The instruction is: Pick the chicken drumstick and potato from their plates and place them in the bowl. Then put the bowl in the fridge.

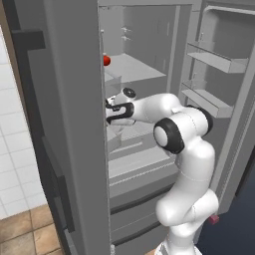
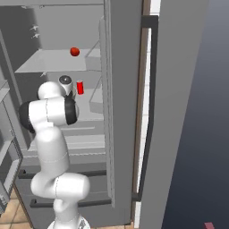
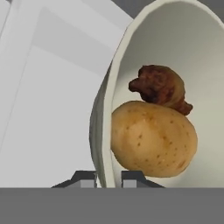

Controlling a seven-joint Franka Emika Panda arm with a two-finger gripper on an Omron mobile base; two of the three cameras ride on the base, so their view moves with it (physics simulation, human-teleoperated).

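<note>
Food's loaded, bowl's in the fridge doorway, you're on the home stretch.

In the hand view your tool has its two dark tips pinched close on either side of the thin rim of the deep cream-white bowl, so it's holding it by the wall. The smooth golden-tan potato and the dark brown, knobbly chicken drumstick sit touching inside, so I'd call the loading part done. From the base views the white arm reaches into the tall grey steel fridge, doors open, around the middle shelf level, below the shelf with a small red ball. What's left, I reckon: set the bowl down on a pale grey shelf and let go.
</note>
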